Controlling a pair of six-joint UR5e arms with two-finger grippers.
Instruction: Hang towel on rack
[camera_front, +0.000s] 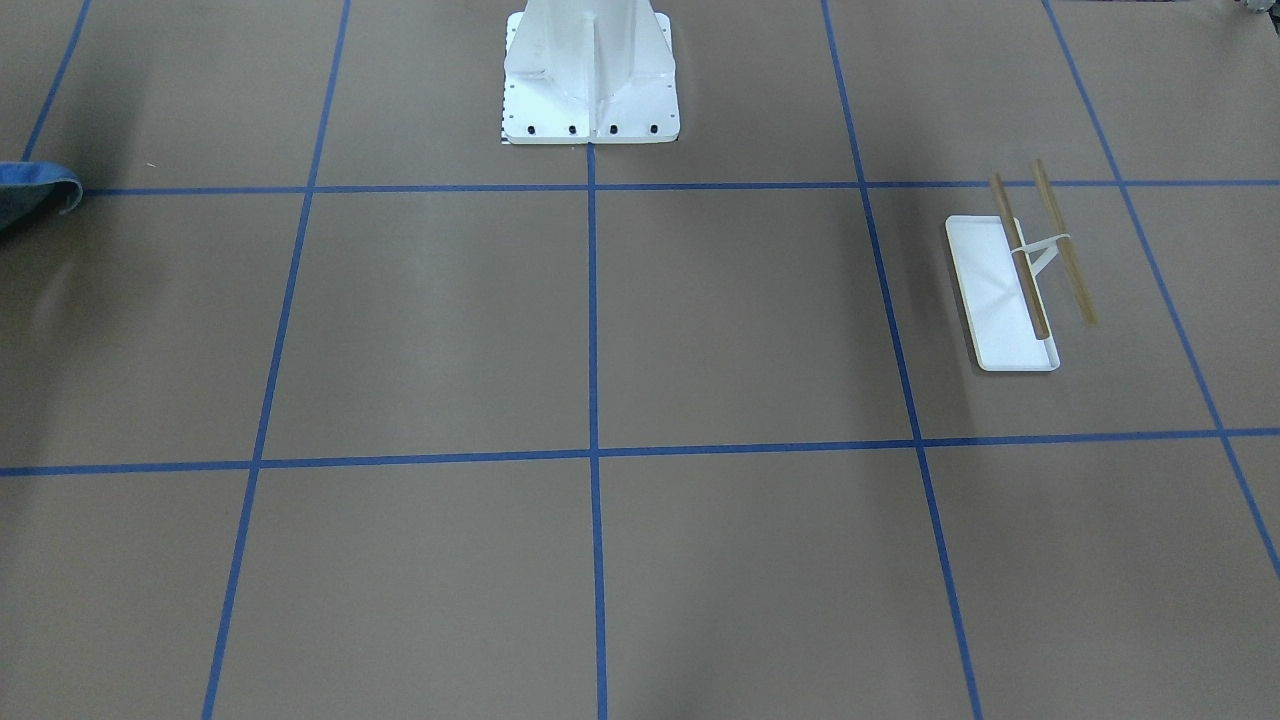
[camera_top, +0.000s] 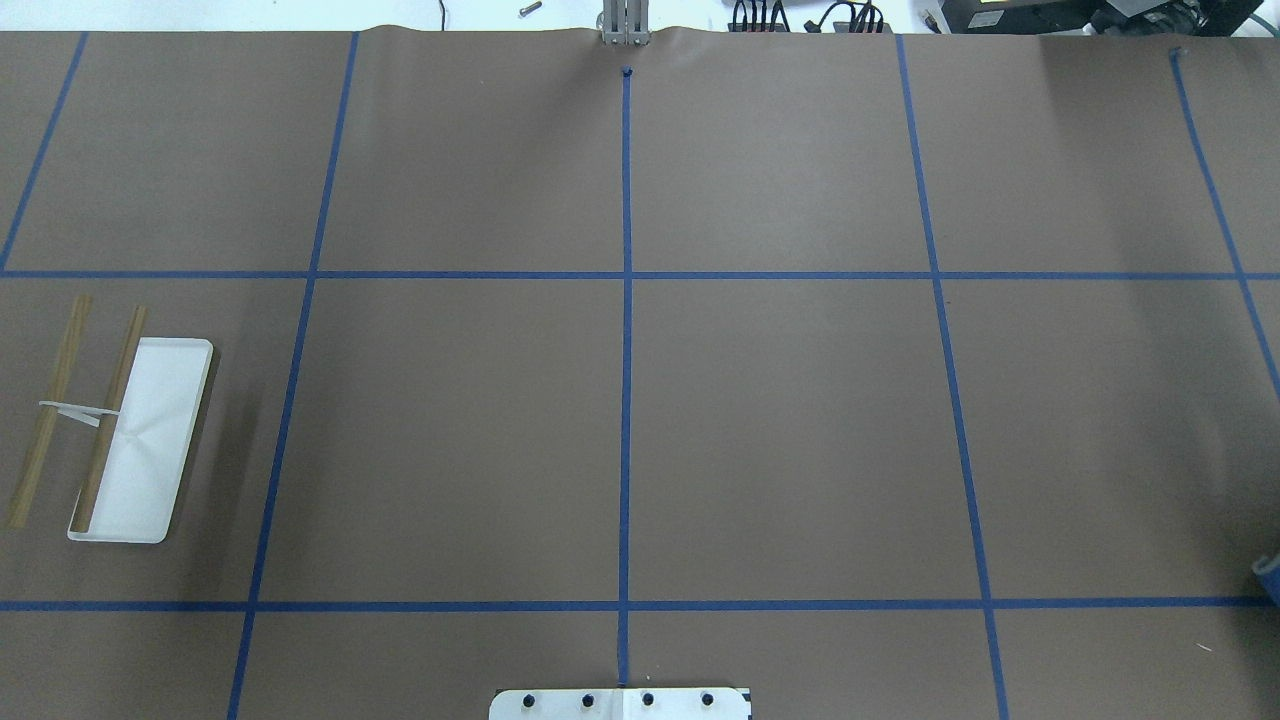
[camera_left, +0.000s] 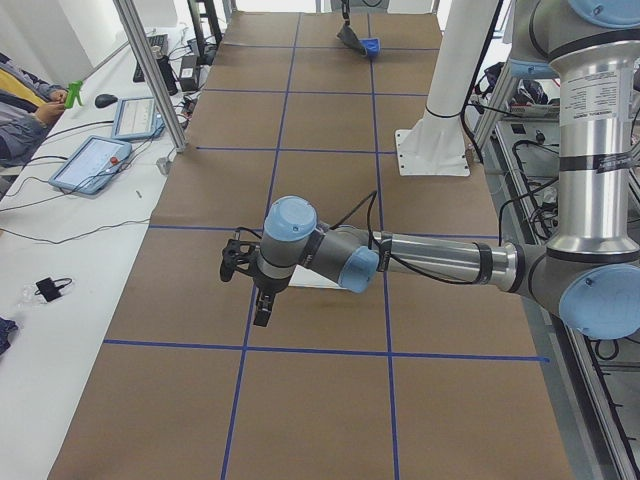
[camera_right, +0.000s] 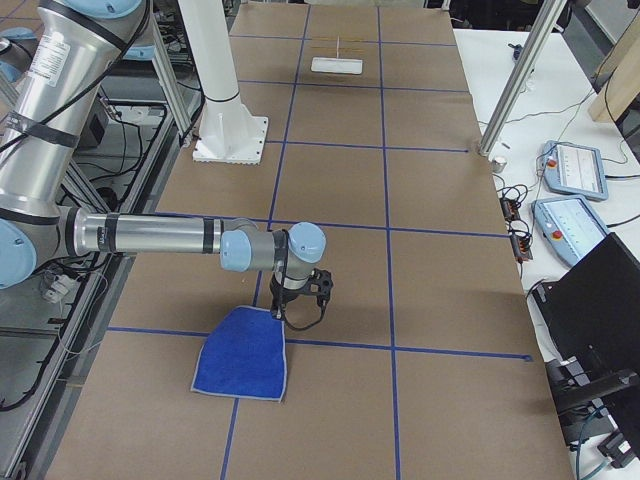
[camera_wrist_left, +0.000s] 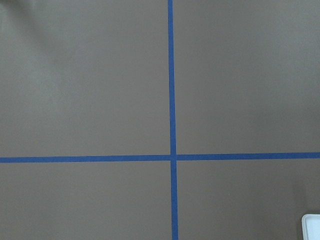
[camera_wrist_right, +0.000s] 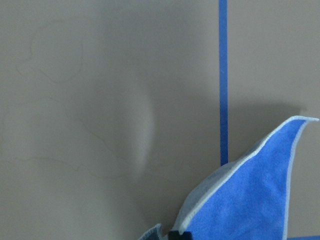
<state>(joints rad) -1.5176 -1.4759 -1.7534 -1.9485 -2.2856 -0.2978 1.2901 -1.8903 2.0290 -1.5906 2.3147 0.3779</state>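
Observation:
The towel hangs above the brown table at the robot's right end. One corner is held in my right gripper. In the right wrist view the blue cloth with its light edging rises to a dark fingertip, so the gripper is shut on it. The towel's edge shows in the front view and in the overhead view. The rack, a white tray with two wooden rods, stands at the robot's left end. My left gripper hovers near it; I cannot tell whether it is open or shut.
The large white bolted pedestal stands at the robot's side of the table, in the middle. Blue tape lines divide the table into squares. Tablets and cables lie on the white bench along the far side.

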